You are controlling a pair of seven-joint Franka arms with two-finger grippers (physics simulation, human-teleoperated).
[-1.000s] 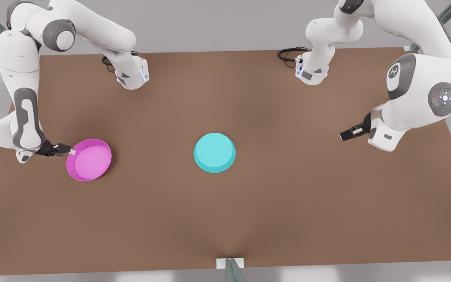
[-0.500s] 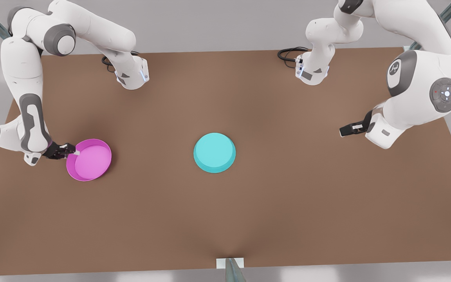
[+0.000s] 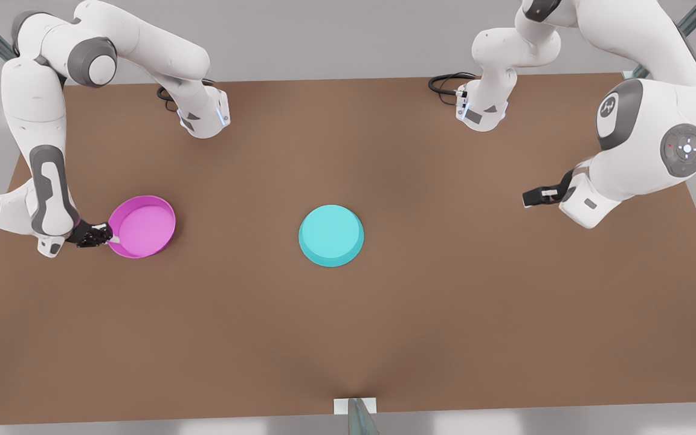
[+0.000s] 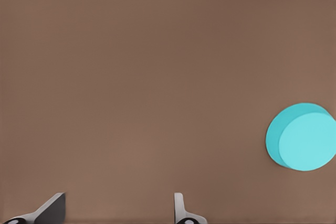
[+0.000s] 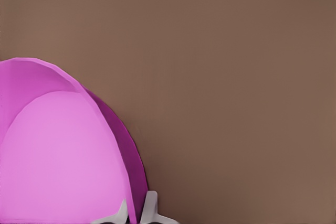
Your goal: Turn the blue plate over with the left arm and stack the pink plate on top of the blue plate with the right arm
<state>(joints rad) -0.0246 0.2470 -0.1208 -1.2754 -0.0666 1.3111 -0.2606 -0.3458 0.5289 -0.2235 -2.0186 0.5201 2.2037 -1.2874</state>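
The pink plate (image 3: 142, 226) hangs just above the table at the front view's left, hollow side up. My right gripper (image 3: 109, 237) is shut on its left rim. The right wrist view shows that rim of the pink plate (image 5: 63, 156) pinched between the right gripper (image 5: 137, 211) fingers. The blue plate (image 3: 331, 235) lies alone at the table's middle with a flat face up. My left gripper (image 3: 528, 198) hovers open at the front view's right, far from the blue plate (image 4: 302, 136). Nothing sits between the left gripper (image 4: 116, 213) fingers.
The brown table (image 3: 348, 326) carries both arm bases at its far edge, one (image 3: 203, 118) at the front view's left and one (image 3: 481, 109) at its right. A small mount (image 3: 355, 406) sits at the near edge.
The right gripper closed on the pink plate's rim and raised it, shifting it slightly toward the table's middle. The left arm drifted a little and stays open.
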